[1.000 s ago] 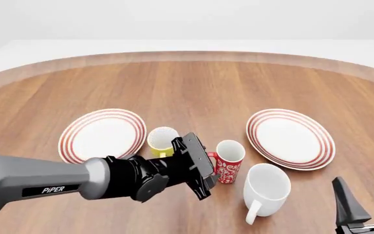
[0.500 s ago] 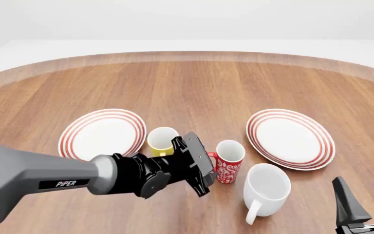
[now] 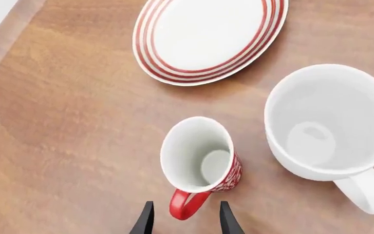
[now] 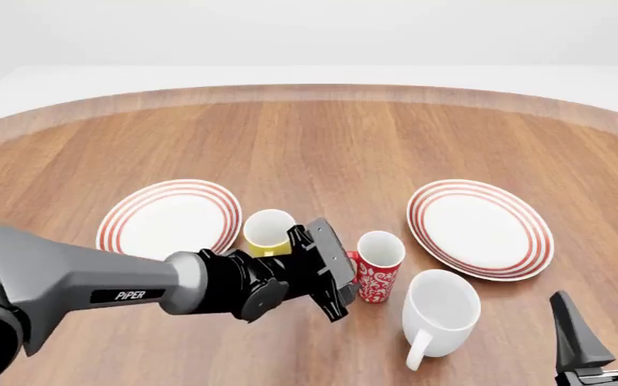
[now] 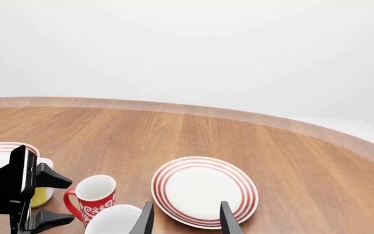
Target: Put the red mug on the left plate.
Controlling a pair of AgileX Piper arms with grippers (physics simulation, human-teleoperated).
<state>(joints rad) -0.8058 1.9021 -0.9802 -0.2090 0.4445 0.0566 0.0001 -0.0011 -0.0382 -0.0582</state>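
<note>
The red mug (image 4: 378, 265), red with a white floral pattern, stands upright between the two plates, its handle (image 3: 185, 208) toward my left arm. My left gripper (image 4: 340, 274) is open right at the handle. In the left wrist view its fingertips (image 3: 146, 222) stand on either side of the handle without closing on it. The left plate (image 4: 167, 219), white with red rings, lies to the left, beyond the yellow mug. My right gripper (image 4: 605, 334) is open and empty at the near right. The red mug also shows in the right wrist view (image 5: 96, 196).
A yellow mug (image 4: 269, 230) stands between the left plate and the red mug, close behind my left gripper. A larger white mug (image 4: 439, 310) stands just right of and nearer than the red mug. The right plate (image 4: 481, 227) lies further right.
My left gripper has edged a little right toward the red mug's handle. The mugs, the plates and my right gripper have not moved.
</note>
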